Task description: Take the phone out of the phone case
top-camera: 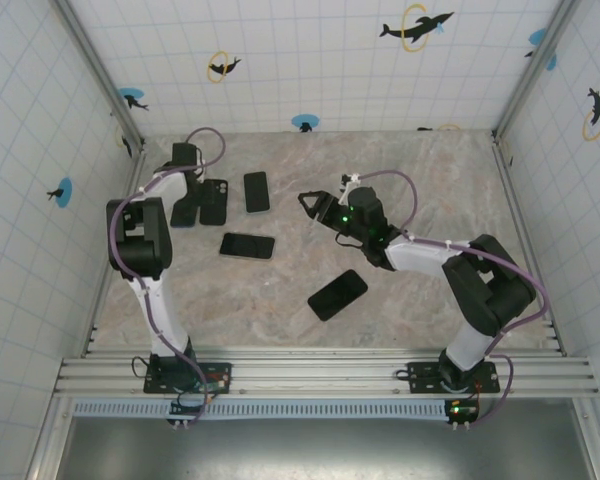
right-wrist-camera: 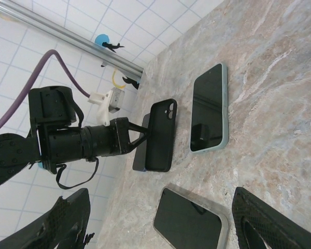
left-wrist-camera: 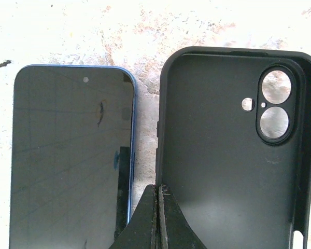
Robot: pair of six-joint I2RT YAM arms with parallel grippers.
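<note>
A blue-edged phone (left-wrist-camera: 72,155) lies screen up on the marble table, just left of an empty black phone case (left-wrist-camera: 233,150) with its inside facing up. My left gripper (left-wrist-camera: 158,199) is shut on the case's left wall, one finger outside and one inside. From above, the phone (top-camera: 185,211) and the case (top-camera: 214,201) sit side by side at the far left, with the left gripper (top-camera: 187,170) over them. My right gripper (top-camera: 308,203) hangs open mid-table with nothing between its fingers (right-wrist-camera: 57,223), facing the case (right-wrist-camera: 160,136).
A phone in a mint case (top-camera: 256,191) lies right of the black case. A phone in a clear case (top-camera: 247,245) lies nearer, left of the right gripper (right-wrist-camera: 160,228). Another dark phone (top-camera: 337,294) lies mid-table. Tiled walls close in the table.
</note>
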